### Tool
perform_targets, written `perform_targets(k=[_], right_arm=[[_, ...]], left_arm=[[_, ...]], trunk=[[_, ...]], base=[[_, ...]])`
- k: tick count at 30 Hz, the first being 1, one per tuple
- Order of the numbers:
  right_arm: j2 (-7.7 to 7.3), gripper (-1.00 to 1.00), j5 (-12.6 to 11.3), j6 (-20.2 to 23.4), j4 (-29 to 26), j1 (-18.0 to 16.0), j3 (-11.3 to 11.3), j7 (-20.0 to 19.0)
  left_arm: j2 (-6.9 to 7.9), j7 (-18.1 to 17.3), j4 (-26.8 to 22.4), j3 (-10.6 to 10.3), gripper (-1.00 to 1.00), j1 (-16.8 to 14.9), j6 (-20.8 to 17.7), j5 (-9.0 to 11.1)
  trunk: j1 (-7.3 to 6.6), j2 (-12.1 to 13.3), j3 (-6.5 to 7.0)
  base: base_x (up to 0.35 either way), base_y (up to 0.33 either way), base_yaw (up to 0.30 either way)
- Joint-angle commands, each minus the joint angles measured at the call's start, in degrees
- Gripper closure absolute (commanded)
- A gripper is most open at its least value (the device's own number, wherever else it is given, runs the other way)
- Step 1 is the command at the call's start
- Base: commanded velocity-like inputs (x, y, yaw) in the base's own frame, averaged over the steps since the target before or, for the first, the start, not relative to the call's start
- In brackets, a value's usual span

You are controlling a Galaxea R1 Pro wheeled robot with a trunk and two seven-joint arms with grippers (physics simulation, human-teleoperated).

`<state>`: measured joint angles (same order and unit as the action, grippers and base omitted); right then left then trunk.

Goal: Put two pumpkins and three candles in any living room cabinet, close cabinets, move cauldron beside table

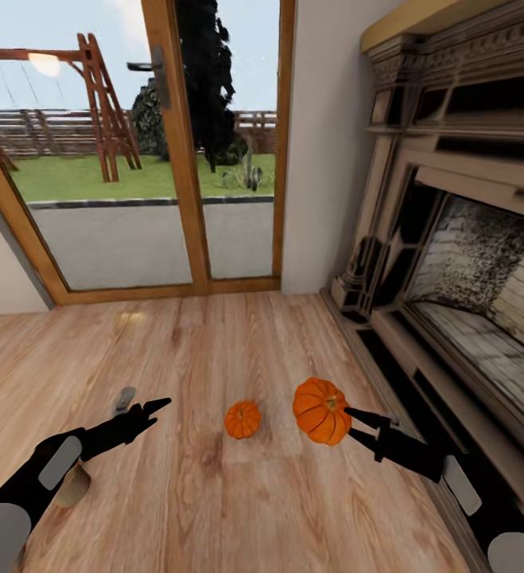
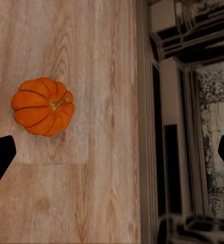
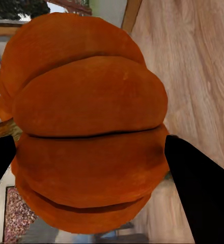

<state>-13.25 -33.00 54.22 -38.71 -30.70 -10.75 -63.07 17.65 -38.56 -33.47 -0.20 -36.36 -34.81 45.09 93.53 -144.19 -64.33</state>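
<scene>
Round orange ribbed pumpkin (image 1: 321,411) held off the floor, clamped between the black fingers of the right gripper (image 1: 349,422); in the right wrist view it (image 3: 86,127) sits between both fingertips. Second, smaller-looking orange pumpkin (image 1: 242,419) rests on the light wood plank floor (image 1: 214,350), between the arms. Left gripper (image 1: 146,414) empty, jaws spread wide, near that pumpkin (image 2: 43,106). Ornate stone fireplace (image 1: 444,239) at right; glazed wooden patio door (image 1: 174,143) ahead.

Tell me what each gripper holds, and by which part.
The right gripper clamps one pumpkin across its ribbed sides. The left gripper is open and empty.
</scene>
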Motion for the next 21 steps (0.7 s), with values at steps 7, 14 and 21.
perform_targets(k=[7, 14, 21], right_arm=[[-0.19, 1.00, 0.0, 1.0, -3.4, 5.8, -0.2, -3.8], [0.30, 1.00, 0.3, 1.0, -4.2, 6.7, 0.1, -3.7], [0.31, 1.00, 0.4, 1.0, -4.3, 6.7, 0.1, -3.1]], left_arm=[[0.00, -0.9, -1.0, -0.1, -1.00, 0.1, 0.4, 0.4], [0.01, -1.7, -1.4, -0.2, -1.00, 0.1, 0.5, 0.4], [0.01, -1.7, -1.4, -0.2, -1.00, 0.1, 0.5, 0.4]], trunk=[[0.01, 0.0, -0.05], [0.01, 0.0, -0.05], [0.01, 0.0, -0.05]], base=[[0.091, -0.023, 0.000], [0.005, -0.001, 0.000], [0.000, 0.000, 0.000]])
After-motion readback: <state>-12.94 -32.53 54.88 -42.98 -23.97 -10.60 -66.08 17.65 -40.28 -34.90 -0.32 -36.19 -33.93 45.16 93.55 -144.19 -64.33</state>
